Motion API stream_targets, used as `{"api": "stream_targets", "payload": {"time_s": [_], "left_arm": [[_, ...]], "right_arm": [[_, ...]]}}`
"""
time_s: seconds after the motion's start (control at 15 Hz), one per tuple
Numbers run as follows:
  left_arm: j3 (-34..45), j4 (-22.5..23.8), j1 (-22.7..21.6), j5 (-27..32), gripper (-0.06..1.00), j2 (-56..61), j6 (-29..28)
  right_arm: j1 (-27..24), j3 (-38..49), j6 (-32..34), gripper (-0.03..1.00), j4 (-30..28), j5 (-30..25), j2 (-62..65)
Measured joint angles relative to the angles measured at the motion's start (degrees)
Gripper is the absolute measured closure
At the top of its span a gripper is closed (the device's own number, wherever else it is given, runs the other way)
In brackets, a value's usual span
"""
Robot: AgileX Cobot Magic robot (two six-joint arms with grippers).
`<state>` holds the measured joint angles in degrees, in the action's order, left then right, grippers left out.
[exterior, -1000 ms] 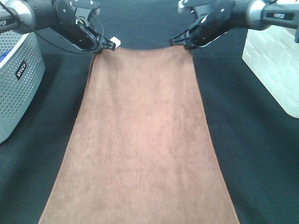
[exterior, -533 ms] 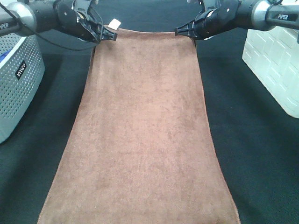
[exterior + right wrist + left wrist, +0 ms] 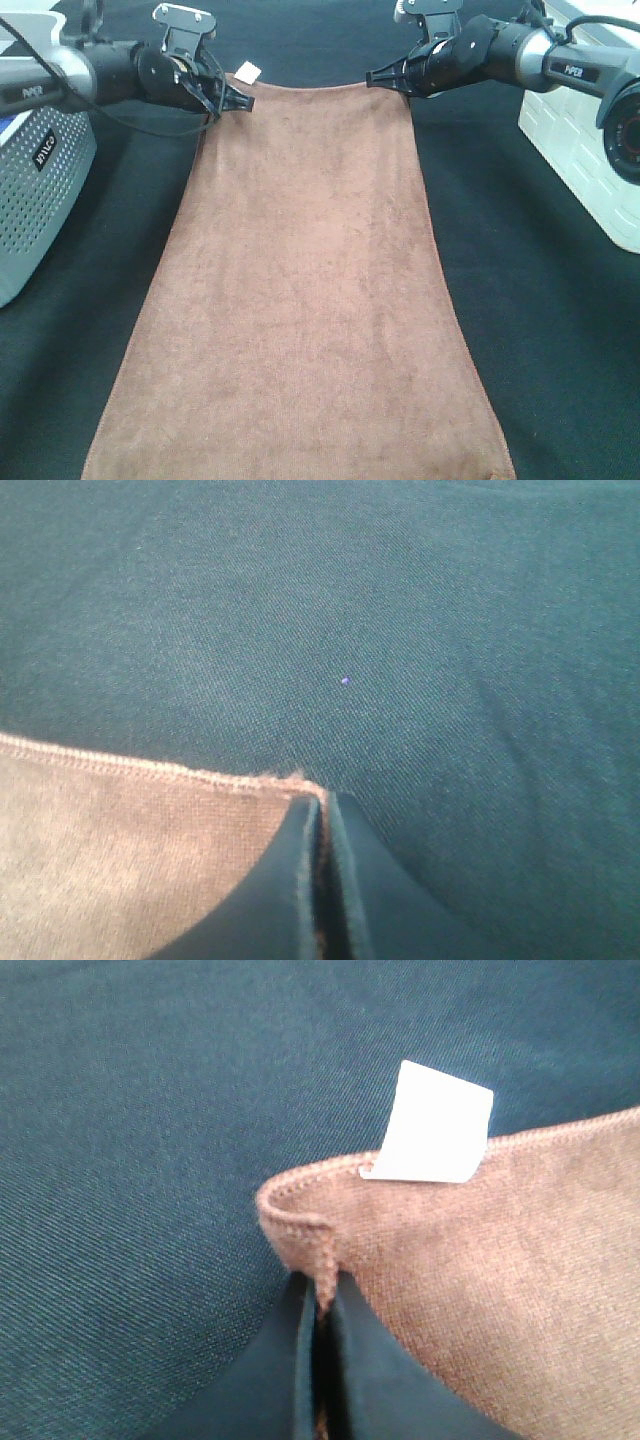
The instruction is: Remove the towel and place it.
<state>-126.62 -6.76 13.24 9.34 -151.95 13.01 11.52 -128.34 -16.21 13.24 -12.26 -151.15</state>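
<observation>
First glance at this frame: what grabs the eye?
A large rust-brown microfibre towel runs down the middle of the dark table covering. The left gripper and right gripper each pinch a far corner of it, a small white tag beside the left one.

Arms: two, silver-grey tubes joined by black housings, seen from the high camera.
Markings: white lettering printed on black bands; "PIPER" partly legible.
Cables: thin black leads looped beside the left arm.
Left gripper [image 3: 243,100]: black, tapered fingers; pale metal bracket mounted above.
Right gripper [image 3: 375,77]: black, same tapered form.
</observation>
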Motion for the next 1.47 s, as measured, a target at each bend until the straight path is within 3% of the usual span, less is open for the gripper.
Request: {"api": "stream_targets", "payload": {"time_s": [0.27,0.93,1.07,1.2,1.33,1.47], "left_arm": [[0.00,0.00,0.00,-5.44,0.94,-2.92,0.11],[0.00,-2.06,0.00,-11.80,0.90,-5.79,-0.69],[0.00,-2.18,0.00,-11.92,0.86,-5.96,-0.69],[0.00,-2.18,0.00,-12.72,0.75,-6.47,-0.69],[0.00,-2.92,0.00,-13.75,0.51,-6.70,-0.92],[0.00,-3.78,0.00,-15.30,0.32,-6.70,-1.83]], "right_arm": [[0.00,-1.09,0.00,0.97,0.06,0.23,-2.98],[-1.32,-2.23,0.00,0.95,4.24,2.64,-6.25],[-1.38,-2.23,0.00,0.86,5.67,3.32,-6.88],[-1.38,-2.23,0.00,0.66,5.90,3.38,-6.88],[-1.38,-2.23,0.00,0.44,6.02,3.61,-6.88],[-1.38,-2.23,0.00,0.35,6.02,2.81,-6.88]]}}
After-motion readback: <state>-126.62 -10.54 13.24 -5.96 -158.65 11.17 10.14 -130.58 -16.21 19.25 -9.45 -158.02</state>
